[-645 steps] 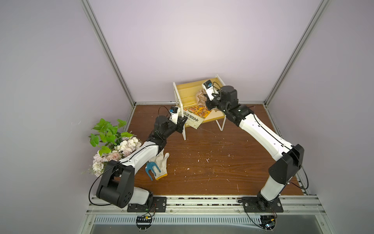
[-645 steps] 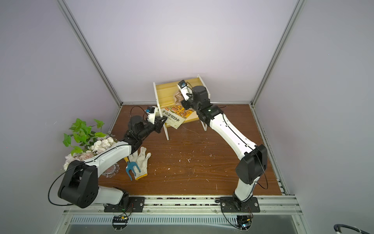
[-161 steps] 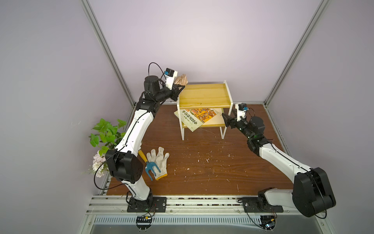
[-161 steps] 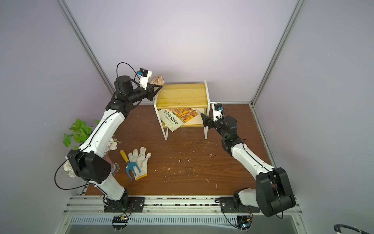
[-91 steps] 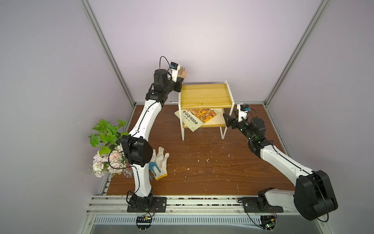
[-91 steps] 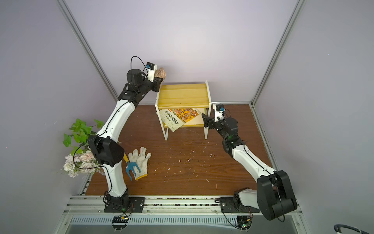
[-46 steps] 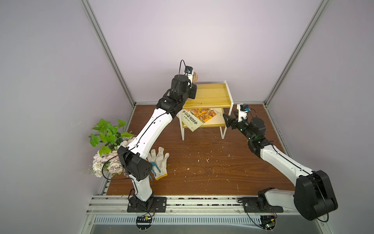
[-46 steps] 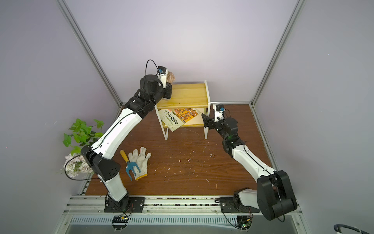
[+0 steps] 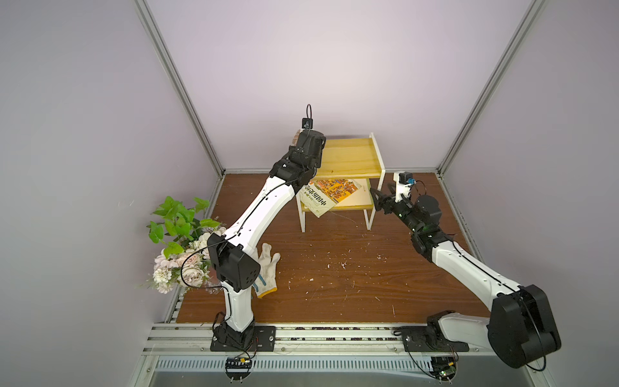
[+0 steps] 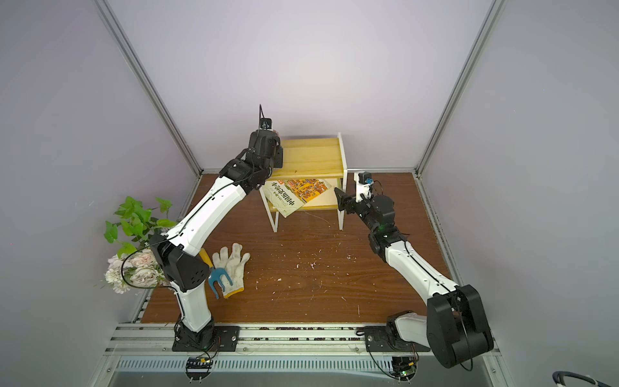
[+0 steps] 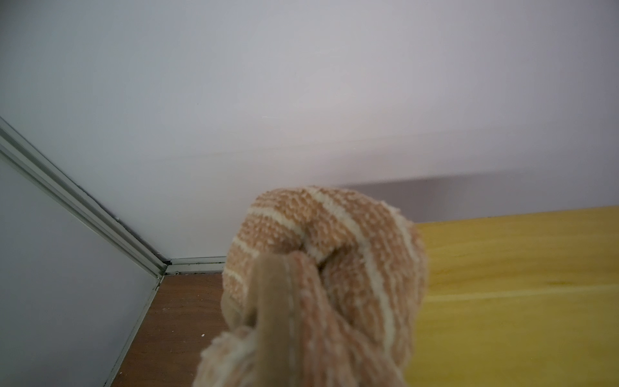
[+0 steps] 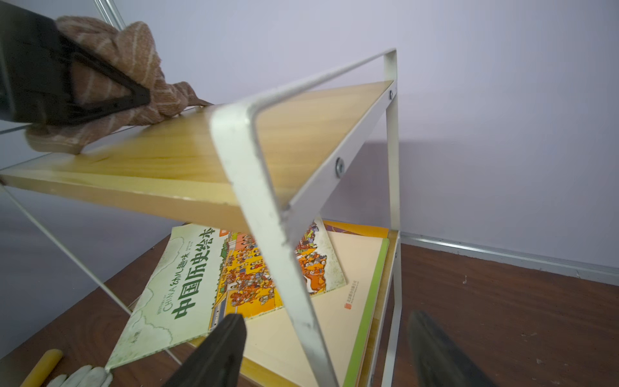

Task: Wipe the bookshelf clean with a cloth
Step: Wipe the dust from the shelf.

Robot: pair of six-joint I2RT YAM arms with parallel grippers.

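Observation:
The bookshelf [image 9: 355,157] [image 10: 311,157] stands at the back of the table, a white frame with two yellow boards. My left gripper [image 12: 139,95] is shut on the bunched tan striped cloth [image 12: 134,57] [image 11: 321,268], which rests on the left end of the top board [image 11: 519,284] [image 12: 187,157]. In both top views the left wrist [image 9: 310,145] covers most of the cloth. My right gripper [image 9: 376,201] [image 10: 340,199] [image 12: 325,355] stands open at the shelf's front right leg [image 12: 301,318], one finger on each side of it, holding nothing.
Picture books [image 9: 331,196] [image 12: 217,284] lie on the lower board, one jutting over its front edge. A white glove [image 9: 268,268] [image 10: 231,268], a blue hand fork [image 10: 216,278] and a flower bunch [image 9: 181,241] sit at the left. Pale crumbs [image 9: 341,264] dot the wooden tabletop.
My left arm has moved back, from in front of the shelf's left end to over the top board, and risen. The right arm has moved down to the shelf's front right leg and opened its gripper.

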